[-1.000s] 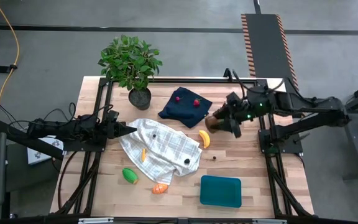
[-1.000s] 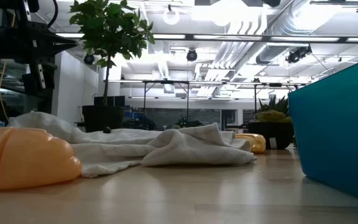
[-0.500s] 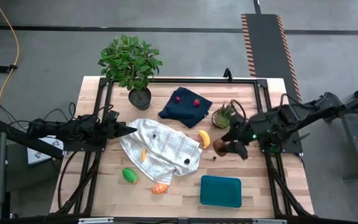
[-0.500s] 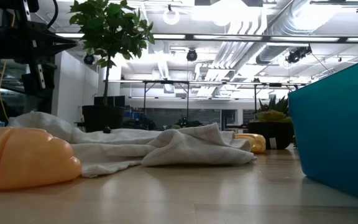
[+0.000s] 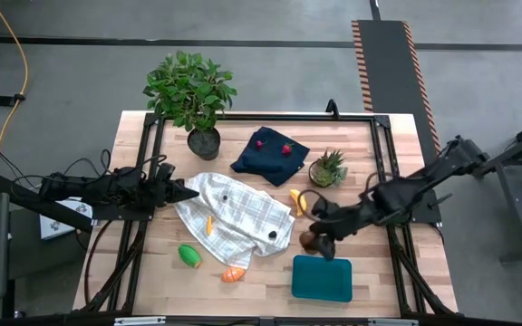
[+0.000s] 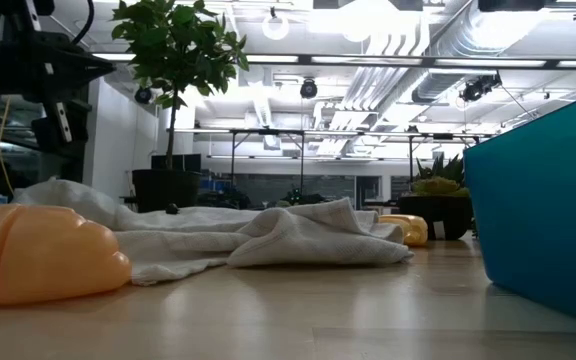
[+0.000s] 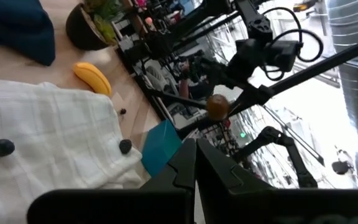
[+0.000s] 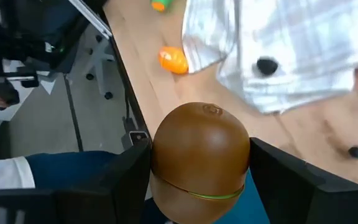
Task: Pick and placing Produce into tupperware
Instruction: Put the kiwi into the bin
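One piece of produce is in transit: the brown round one sits clamped between the two fingers of the right end effector, jaws spread wide around it. Landmark for all positions below: the tupperware, a teal container at the worktop edge nearest the overhead camera's bottom.

- Right end effector: from above, just off the tupperware's far-left corner, not yet over its opening. It is carried well above the worktop.
- Tupperware: looks empty from above.
- Yellow banana: on bare wood beyond the tupperware, near the small spiky plant.
- Green piece and orange piece: well to the tupperware's left, by the checked cloth.
- Two red berries: on the dark navy cloth, far side of the worktop from the tupperware.
- Left end effector: fingers pressed fully together, holding nothing, parked at the checked cloth's edge, well apart from the tupperware.

Step in hand, as I read it: carry phase of the first placement. Next move calls for a short shift to bring the brown piece over the tupperware's middle, a descent, then release. Being round, it may roll if dropped from height.
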Controlling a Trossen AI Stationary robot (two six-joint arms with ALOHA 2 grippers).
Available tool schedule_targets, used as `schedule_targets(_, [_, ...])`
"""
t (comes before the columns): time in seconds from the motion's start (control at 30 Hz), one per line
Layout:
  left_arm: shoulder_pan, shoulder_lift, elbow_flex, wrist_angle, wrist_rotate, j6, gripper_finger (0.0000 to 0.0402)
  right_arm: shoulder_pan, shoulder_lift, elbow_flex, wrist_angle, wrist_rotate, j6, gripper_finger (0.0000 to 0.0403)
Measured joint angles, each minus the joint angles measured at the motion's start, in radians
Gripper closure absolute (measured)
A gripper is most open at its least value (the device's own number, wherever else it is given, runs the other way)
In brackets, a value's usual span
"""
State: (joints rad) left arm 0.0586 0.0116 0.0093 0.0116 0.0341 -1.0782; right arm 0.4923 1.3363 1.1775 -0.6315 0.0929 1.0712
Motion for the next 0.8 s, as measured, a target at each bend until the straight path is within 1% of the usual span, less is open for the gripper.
schedule_targets(0.13, [0.000, 0.000, 0.000, 0.002, 0.000, 0.001, 0.0401, 0.005, 0.064, 0.020, -0.001, -0.029, 0.083, 0.0163])
schedule_targets(0.23, [0.000, 0.000, 0.000, 0.003, 0.000, 0.002, 0.0401, 0.016, 0.110, 0.047, -0.001, -0.040, 0.116, 0.0163])
schedule_targets(0.47, [0.000, 0.000, 0.000, 0.007, 0.022, 0.078, 0.0401, 0.048, 0.206, 0.107, -0.028, -0.056, 0.203, 0.0163])
schedule_targets(0.67, [0.000, 0.000, 0.000, 0.008, 0.026, 0.110, 0.0401, 0.085, 0.264, 0.142, -0.134, -0.059, 0.303, 0.0163])
schedule_targets(0.8, [0.000, 0.000, 0.000, 0.008, 0.026, 0.113, 0.0401, 0.109, 0.298, 0.146, -0.173, -0.088, 0.358, 0.0163])
